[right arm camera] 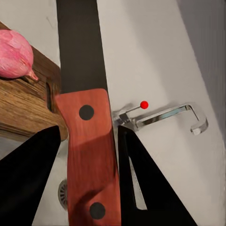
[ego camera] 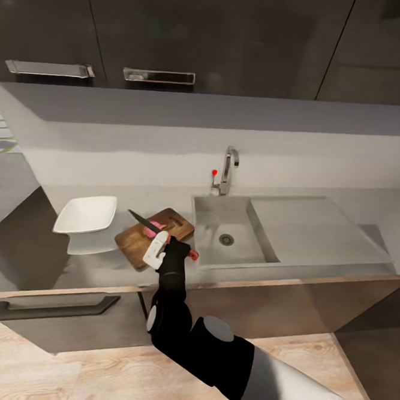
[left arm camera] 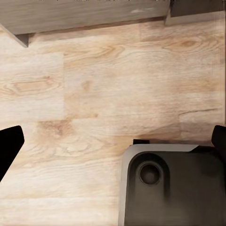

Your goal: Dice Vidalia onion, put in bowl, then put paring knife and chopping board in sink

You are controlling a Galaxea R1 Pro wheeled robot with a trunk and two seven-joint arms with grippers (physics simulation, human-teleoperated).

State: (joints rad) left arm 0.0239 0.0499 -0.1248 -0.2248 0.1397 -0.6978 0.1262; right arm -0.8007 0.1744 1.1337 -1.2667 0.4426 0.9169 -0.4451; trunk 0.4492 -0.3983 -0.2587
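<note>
Gripping: right end effector (right arm camera: 87,181) clenched on knife (right arm camera: 84,117) handle, blade over board (ego camera: 155,237)
Onion (ego camera: 155,225): on board
Board: on countertop (ego camera: 98,264), between bowl (ego camera: 87,215) and sink (ego camera: 228,229)
Left end effector (left arm camera: 113,146): fingers spread apart, above wood floor (left arm camera: 94,94)

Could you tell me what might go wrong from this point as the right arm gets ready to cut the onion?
1. The onion is round and lies loose on the chopping board; it may roll under the blade.
2. The board sits near the countertop front edge, so a hard push could shift it.
3. The right gripper holds the paring knife by its handle only; it may twist.
</note>
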